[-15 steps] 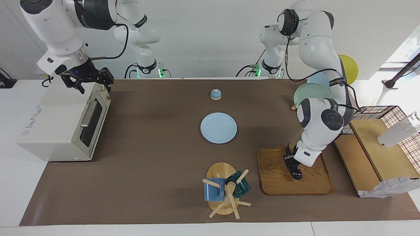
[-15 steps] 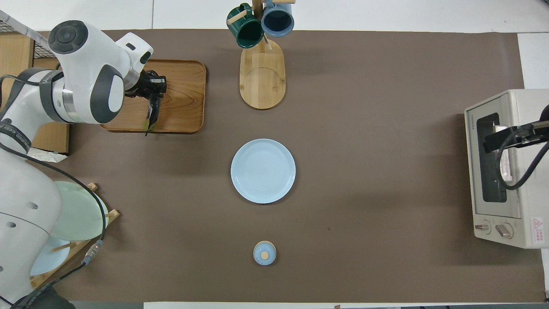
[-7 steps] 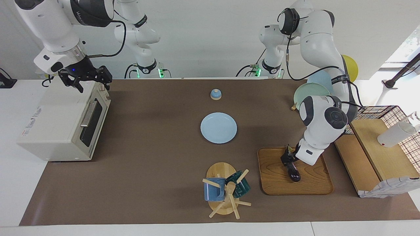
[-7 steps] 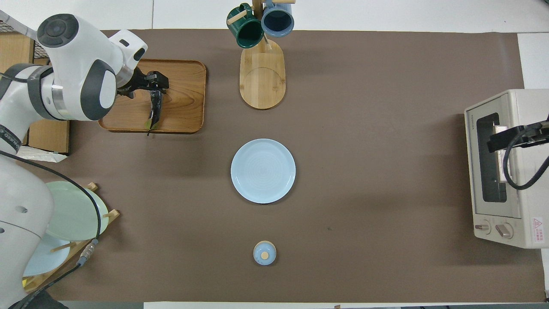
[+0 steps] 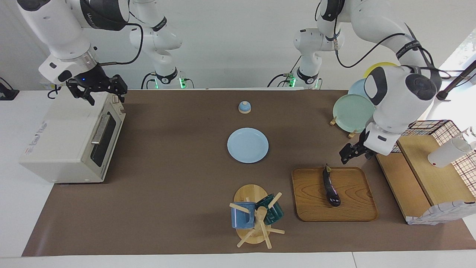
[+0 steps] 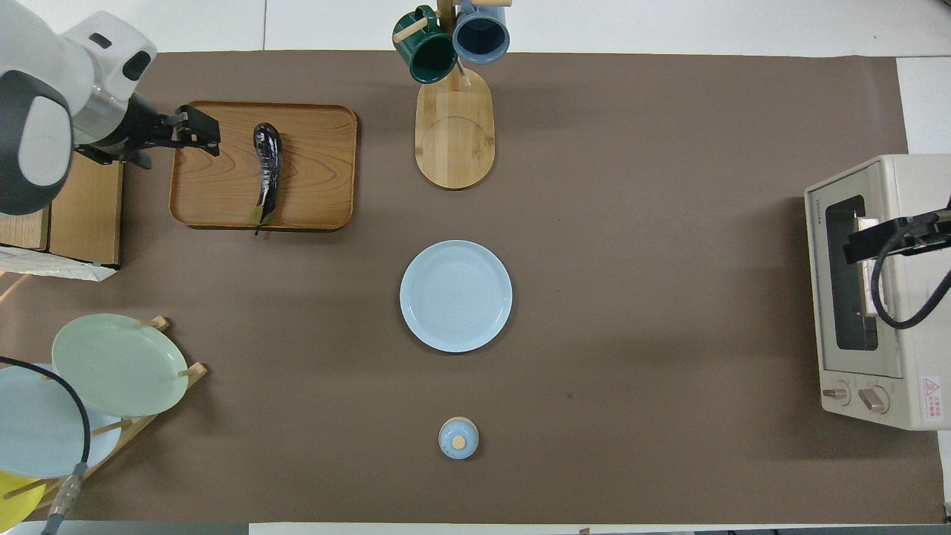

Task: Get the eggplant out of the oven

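Observation:
The dark purple eggplant (image 5: 330, 186) lies flat on the wooden tray (image 5: 353, 210), free of any gripper; it also shows in the overhead view (image 6: 266, 172) on the tray (image 6: 316, 197). My left gripper (image 5: 351, 150) is open and empty, raised over the tray's edge toward the left arm's end of the table; it shows in the overhead view (image 6: 199, 134) too. The cream-white oven (image 5: 70, 137) stands at the right arm's end with its glass door shut. My right gripper (image 5: 100, 90) is open and hovers over the oven's top (image 6: 917, 186), near its front edge.
A light blue plate (image 5: 247, 145) lies mid-table, with a small blue lid (image 5: 244, 107) nearer the robots. A mug tree (image 5: 256, 216) with two mugs stands beside the tray. A plate rack (image 5: 353, 108) and a wire-mesh wooden shelf (image 5: 427, 175) are at the left arm's end.
My left gripper let go of the eggplant, rose and drew back off the tray toward the shelf. The eggplant now lies alone on the tray. The right gripper barely moved.

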